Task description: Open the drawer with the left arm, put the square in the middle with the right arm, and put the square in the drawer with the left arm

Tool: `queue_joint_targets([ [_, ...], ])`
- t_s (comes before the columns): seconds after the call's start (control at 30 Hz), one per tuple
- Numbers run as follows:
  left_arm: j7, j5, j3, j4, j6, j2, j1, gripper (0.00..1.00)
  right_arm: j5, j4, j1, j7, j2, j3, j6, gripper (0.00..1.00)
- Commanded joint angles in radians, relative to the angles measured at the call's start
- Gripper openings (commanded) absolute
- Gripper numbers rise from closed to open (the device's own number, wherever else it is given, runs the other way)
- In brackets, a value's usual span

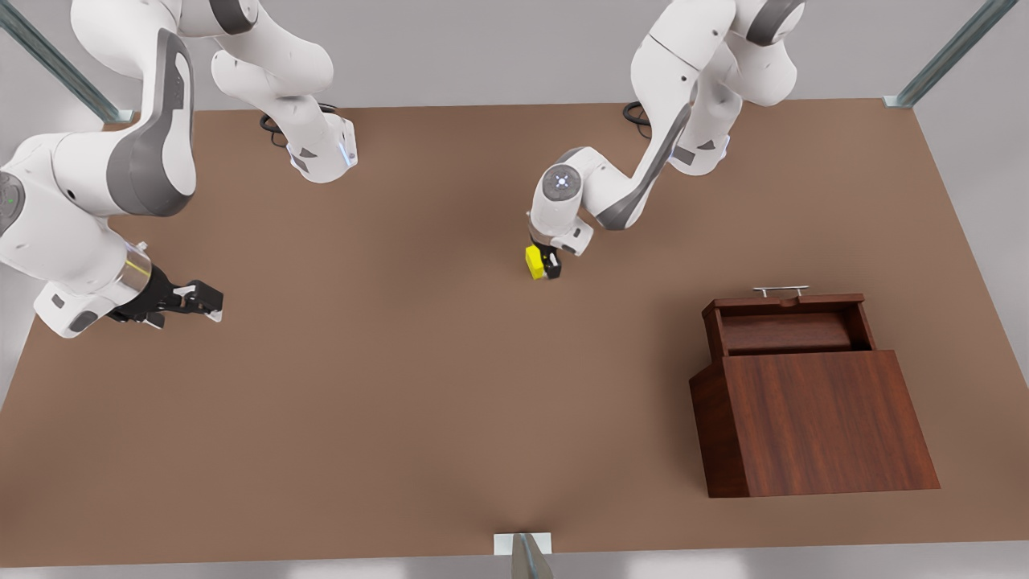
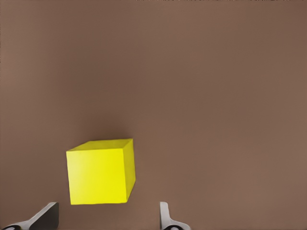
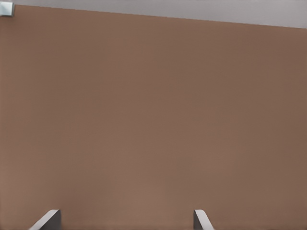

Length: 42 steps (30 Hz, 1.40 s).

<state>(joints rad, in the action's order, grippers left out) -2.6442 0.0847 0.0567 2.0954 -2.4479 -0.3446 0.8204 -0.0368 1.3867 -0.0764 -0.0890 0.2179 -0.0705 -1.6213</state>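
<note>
The yellow square (image 1: pixel 534 261) rests on the brown tabletop near the middle (image 1: pixel 450 322). My left gripper (image 1: pixel 548 265), on the arm at the front view's right, hangs directly over it. In the left wrist view the square (image 2: pixel 100 172) lies between the spread fingertips (image 2: pixel 165 213), with a gap on each side, so the left gripper (image 2: pixel 106 215) is open. The drawer (image 1: pixel 784 331) is slid out of the wooden box (image 1: pixel 812 418), its silver handle (image 1: pixel 780 291) facing the arms. My right gripper (image 1: pixel 201 304) waits open at the front view's left, over bare table (image 3: pixel 125 218).
The flat-topped box stands at the front view's right, near the table's front edge. Both arm bases (image 1: pixel 321 153) sit at the far edge. Metal frame posts (image 1: pixel 526 555) stand at the table's corners and front middle. Open tabletop lies between the square and the drawer.
</note>
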Motion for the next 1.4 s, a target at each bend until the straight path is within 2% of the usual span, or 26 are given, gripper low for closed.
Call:
queue_joint_targets([
  [0.0, 0.0, 0.003, 0.0, 0.0, 0.0, -0.004, 0.002, 1.0, 0.0, 0.0, 0.0, 0.0, 0.0, 0.0, 0.0, 1.0],
  [1.37, -0.023, -0.005, -0.005, 0.037, -0.145, -0.137, 0.048, 1.0, -0.008, -0.002, 0.009, -0.002, 0.031, -0.003, -0.043, 1.0],
])
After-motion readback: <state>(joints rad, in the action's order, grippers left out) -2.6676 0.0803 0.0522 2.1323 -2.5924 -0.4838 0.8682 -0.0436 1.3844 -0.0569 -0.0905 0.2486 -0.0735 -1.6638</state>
